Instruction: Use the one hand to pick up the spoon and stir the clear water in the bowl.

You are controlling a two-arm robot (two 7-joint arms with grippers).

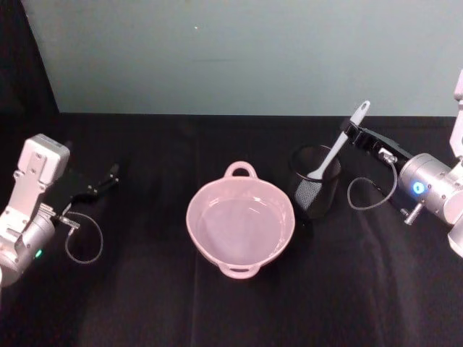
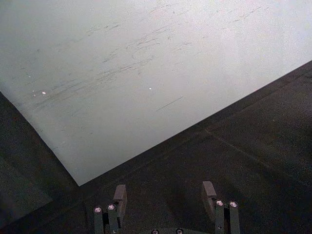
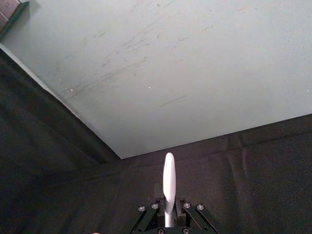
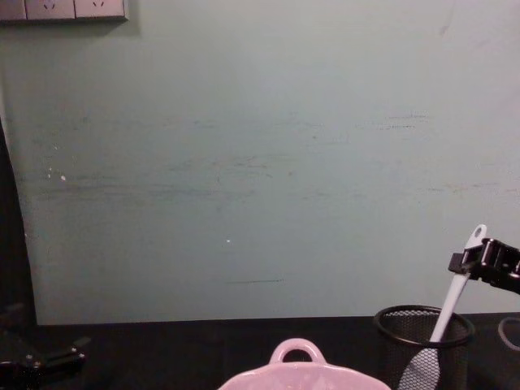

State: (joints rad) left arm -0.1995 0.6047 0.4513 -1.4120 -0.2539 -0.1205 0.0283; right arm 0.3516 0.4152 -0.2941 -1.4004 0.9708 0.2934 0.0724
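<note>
The spoon is seen standing in the mesh cup. The cup is set on the black cloth just beside the bowl, at about 2 o'clock from it. The blade is lodged inside the cup, and the handle is tilted out over the rim toward 1 o'clock, with its holed end raised above the cup.

The right gripper is seen reaching in from 3 o'clock and is clenched on the handle just below the holed end. In the right wrist view the white handle is shown pinched between the fingers, its tip pointed at the pale wall. In the chest view the blade is made out through the mesh, low in the cup and not lifted clear of it.

The bowl is placed at the middle of the cloth with its loop handle turned to 12 o'clock, and clear water is held in it. The left gripper is parked at 9 o'clock of the bowl, well apart from it. Its fingers are spread apart, released.
</note>
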